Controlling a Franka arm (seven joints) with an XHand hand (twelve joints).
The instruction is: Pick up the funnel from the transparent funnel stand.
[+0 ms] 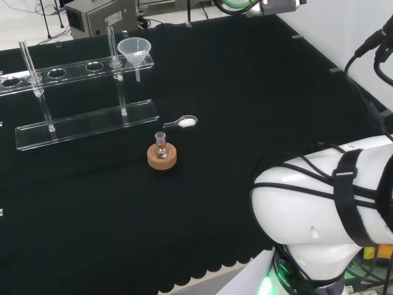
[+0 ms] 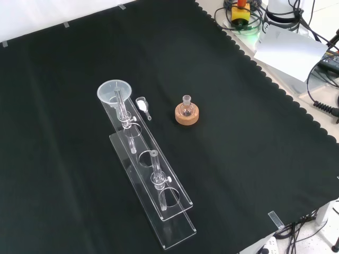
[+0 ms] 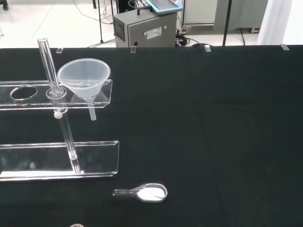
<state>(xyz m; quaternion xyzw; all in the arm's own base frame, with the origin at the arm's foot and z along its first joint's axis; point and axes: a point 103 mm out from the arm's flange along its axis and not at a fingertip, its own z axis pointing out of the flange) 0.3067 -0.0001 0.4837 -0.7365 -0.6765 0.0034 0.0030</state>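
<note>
A clear plastic funnel sits upright in the end hole of the transparent funnel stand, its stem hanging below the upper shelf. The stand has two clear upright posts, a top shelf with several round holes and a flat base. In the head view the arm's white links stand at the lower right, well away from the stand.
A small round flask on a cork ring stands in front of the stand. A clear scoop with white powder lies between them. A grey box stands beyond the cloth's far edge.
</note>
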